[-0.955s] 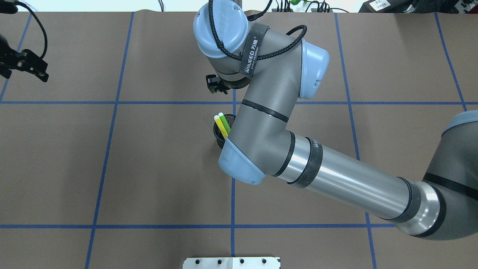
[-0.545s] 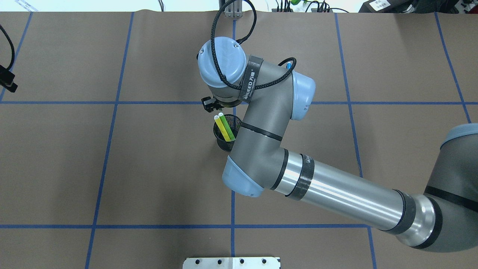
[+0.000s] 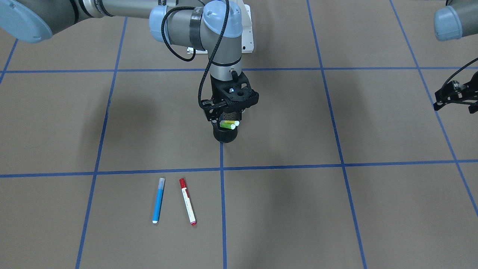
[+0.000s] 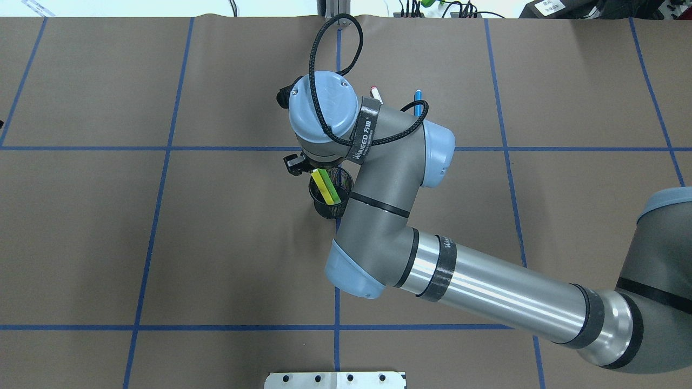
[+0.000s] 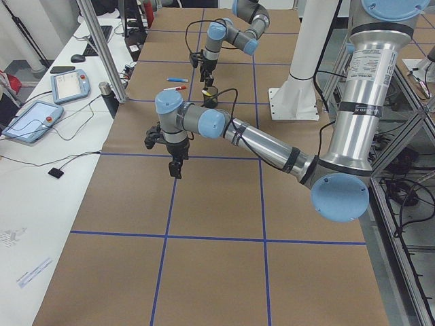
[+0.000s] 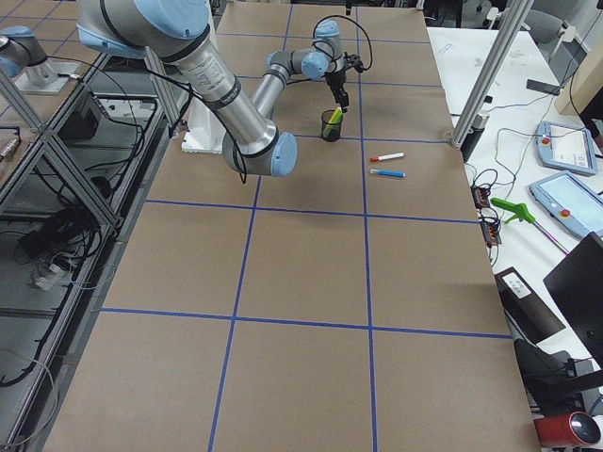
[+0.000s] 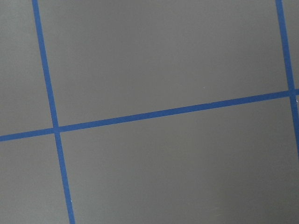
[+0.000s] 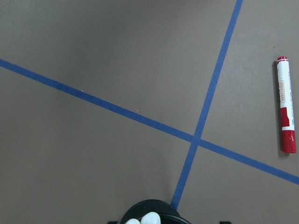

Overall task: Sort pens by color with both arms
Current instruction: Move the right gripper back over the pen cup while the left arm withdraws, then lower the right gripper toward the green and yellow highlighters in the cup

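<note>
A yellow pen (image 4: pixel 324 189) and a green pen (image 4: pixel 329 179) lean together in the black mesh cup (image 4: pixel 324 208) at the table's middle. My right gripper (image 3: pixel 227 118) hangs straight over their white tips, open, its fingers on either side just above them; my wrist hides it in the overhead view. The blue pen (image 3: pixel 158 200) and the red-capped white pen (image 3: pixel 187 201) lie side by side on the table beyond the cup. My left gripper (image 3: pixel 455 107) hovers far off on my left side, open and holding nothing.
Brown table cover with a blue tape grid (image 4: pixel 162 148). The right arm's forearm (image 4: pixel 486 286) stretches low across the right half. The white base plate (image 4: pixel 335 379) sits at the near edge. Tablets and cables lie on a side bench (image 6: pixel 565 188).
The right wrist moved down, bringing the gripper closer to the pen tips. The left gripper slid out of the overhead view's left edge.
</note>
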{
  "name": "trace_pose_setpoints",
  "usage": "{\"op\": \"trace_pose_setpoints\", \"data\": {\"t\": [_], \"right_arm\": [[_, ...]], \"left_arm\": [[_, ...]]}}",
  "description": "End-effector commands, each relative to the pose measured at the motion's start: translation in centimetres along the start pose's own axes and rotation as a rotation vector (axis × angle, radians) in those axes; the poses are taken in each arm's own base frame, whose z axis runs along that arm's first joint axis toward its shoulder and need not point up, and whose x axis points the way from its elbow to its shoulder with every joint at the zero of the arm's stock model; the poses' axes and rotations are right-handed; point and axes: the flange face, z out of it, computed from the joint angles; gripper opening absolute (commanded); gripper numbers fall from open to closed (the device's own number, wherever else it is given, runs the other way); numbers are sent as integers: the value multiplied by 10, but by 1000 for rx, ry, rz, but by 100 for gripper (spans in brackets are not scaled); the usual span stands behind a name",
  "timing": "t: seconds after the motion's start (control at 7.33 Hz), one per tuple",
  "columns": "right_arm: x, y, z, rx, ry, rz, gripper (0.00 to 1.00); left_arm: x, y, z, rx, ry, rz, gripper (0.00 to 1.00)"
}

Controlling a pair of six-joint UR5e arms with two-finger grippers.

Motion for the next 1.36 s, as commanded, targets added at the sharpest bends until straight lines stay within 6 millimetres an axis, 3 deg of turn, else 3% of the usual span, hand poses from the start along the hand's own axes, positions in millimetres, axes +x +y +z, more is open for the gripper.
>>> {"op": "trace_pose_setpoints", "data": {"t": [0.0, 0.14, 0.68, 0.82, 1.09, 1.23], "right_arm": [[20, 15, 11, -10, 14, -38, 60], [18, 15, 5, -3, 5, -33, 60], [25, 31, 24, 10, -24, -44, 60], [22, 30, 21, 8, -35, -46, 58], [17, 28, 17, -17, -64, -47, 45], [17, 28, 18, -17, -63, -45, 44]], "left_arm": [[-2, 1, -1, 1, 0, -2, 99], [-2, 1, -1, 2, 0, -3, 99], [-6, 2, -8, 2, 41, -6, 99], [-6, 2, -8, 2, 41, -6, 99], [-9, 5, -6, -1, 40, -11, 99], [-9, 6, -6, -1, 40, -11, 99]]}}
